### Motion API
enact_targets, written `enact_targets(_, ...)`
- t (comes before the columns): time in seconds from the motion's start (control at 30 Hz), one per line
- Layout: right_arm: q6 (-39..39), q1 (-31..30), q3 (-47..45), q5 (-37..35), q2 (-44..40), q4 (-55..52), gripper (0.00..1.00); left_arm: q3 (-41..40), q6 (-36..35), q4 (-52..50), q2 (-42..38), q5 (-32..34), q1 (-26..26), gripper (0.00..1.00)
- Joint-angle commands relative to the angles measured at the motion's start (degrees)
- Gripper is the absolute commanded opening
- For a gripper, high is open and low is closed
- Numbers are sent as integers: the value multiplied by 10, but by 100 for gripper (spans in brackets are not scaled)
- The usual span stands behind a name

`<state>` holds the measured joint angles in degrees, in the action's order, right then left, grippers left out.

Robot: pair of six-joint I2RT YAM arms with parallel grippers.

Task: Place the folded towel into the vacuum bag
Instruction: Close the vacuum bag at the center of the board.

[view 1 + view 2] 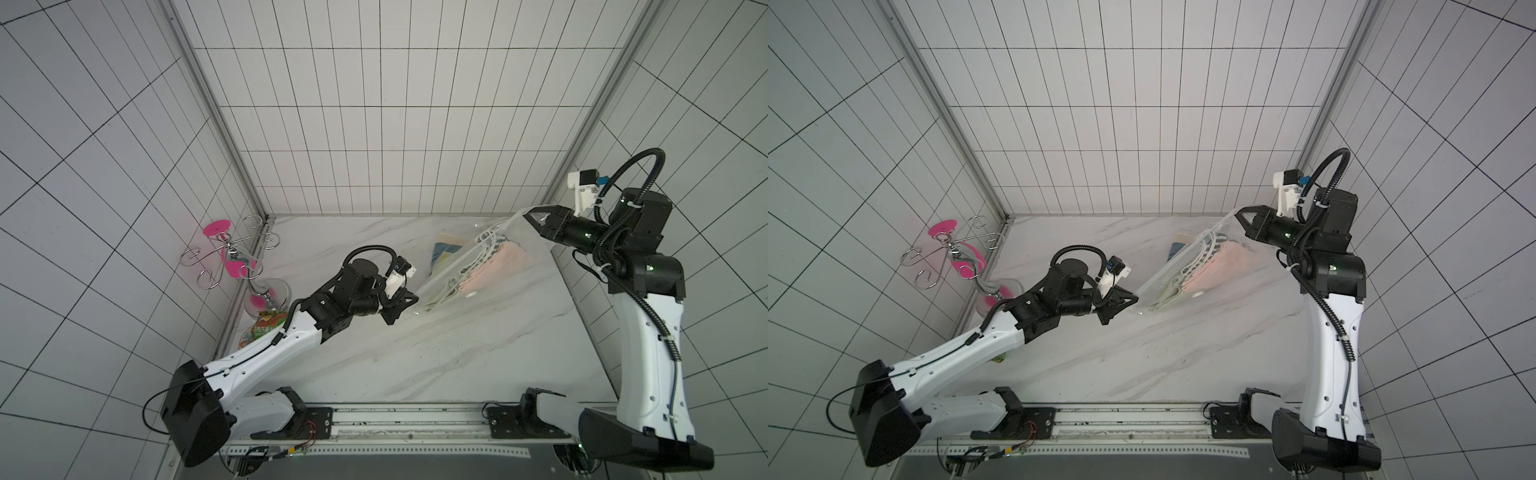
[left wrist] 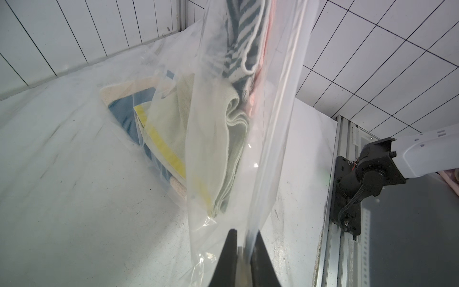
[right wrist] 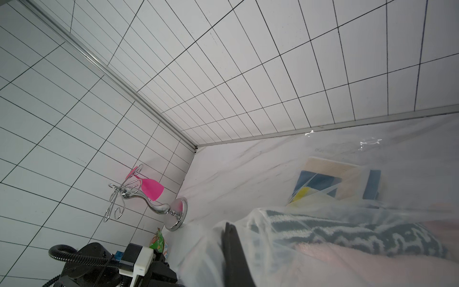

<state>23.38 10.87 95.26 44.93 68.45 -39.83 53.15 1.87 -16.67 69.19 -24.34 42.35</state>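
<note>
The vacuum bag hangs slanted over the tabletop with 4 folded towels inside. The left claw grips 1 end and the right claw grips the other, seemingly higher, probably to settle the towels.

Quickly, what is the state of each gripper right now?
Left gripper: closed, holding the vacuum bag.
Right gripper: closed, holding the same bag's corner.

The vacuum bag is clear. Through it show a pale pink towel, a teal-and-white striped towel and a pale green towel. A 4th towel is blue and cream. The bench is white marble, grey-veined. The glass is hot pink, its stand chrome.
</note>
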Motion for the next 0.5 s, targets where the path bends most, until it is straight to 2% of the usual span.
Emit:
enact_targets(0.0, 18, 52, 95, -100, -7, 212, 0, -64, -6, -205, 6, 22, -13, 9)
enact_targets(0.17, 20, 61, 108, -103, -4, 210, 0, -94, -1, -168, 8, 35, -13, 7)
enact_targets(0.47, 14, 65, 100, -109, -6, 206, 0, -78, 4, -182, 37, 45, -20, 9)
